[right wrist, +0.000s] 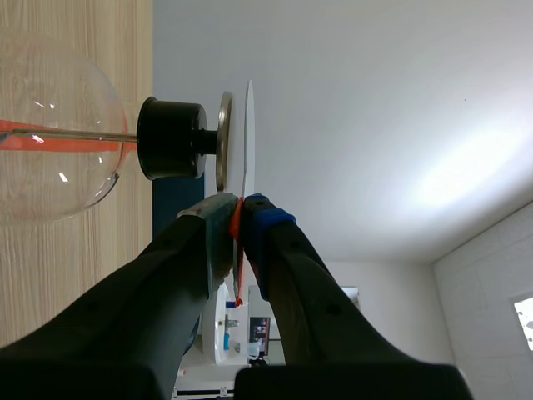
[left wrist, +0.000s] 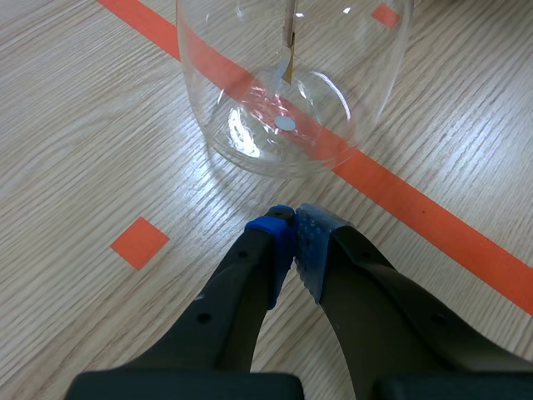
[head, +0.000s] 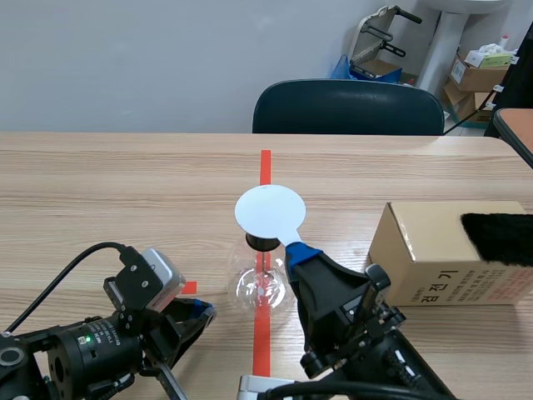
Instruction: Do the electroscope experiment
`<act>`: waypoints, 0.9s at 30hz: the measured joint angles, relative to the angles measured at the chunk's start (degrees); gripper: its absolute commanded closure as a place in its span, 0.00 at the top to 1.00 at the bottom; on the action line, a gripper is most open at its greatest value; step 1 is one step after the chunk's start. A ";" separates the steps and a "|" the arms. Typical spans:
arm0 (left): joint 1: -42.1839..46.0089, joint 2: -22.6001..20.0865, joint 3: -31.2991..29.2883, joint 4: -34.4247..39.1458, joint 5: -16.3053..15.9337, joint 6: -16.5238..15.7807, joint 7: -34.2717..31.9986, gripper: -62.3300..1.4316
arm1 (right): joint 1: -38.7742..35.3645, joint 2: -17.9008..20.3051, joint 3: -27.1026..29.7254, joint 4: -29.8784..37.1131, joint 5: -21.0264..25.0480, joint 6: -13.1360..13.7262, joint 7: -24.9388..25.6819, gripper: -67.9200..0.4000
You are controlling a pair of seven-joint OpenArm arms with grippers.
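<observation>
The electroscope stands on the bench, right on the orange line. It is a round glass flask with a black stopper and a small metal plate on top.

The right jaws are clenched on the thin handle of a white disc. The disc hangs flat over the metal plate, with just a thin gap between them.

The left jaws are squeezed shut on nothing. They sit low on the bench, just beside the foot of the flask, and do not touch it.

I think the glass is the worry. Nothing holds the flask steady, so if the disc pushes down or sideways on the plate, the flask could tip and roll. The left jaws are close enough to bump it too.

The handle is thin, so the disc might slip or tilt in the grip.

A cardboard box with black fur on it sits off to the side.
</observation>
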 measured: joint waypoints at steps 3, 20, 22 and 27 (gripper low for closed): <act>0.00 0.00 0.00 0.00 0.00 0.00 0.00 0.06 | 0.00 0.00 0.00 0.00 0.00 0.00 0.00 0.02; 0.00 0.00 0.00 0.00 0.00 0.00 0.00 0.06 | 0.00 0.00 0.00 0.00 0.00 0.00 -4.63 0.02; 0.00 0.00 0.00 0.00 0.00 0.02 0.02 0.06 | 0.00 0.00 0.00 0.00 0.02 0.00 -7.37 0.02; 0.00 0.00 0.00 0.00 0.00 0.02 0.02 0.06 | 0.00 0.00 0.00 0.00 0.02 0.00 -14.05 0.02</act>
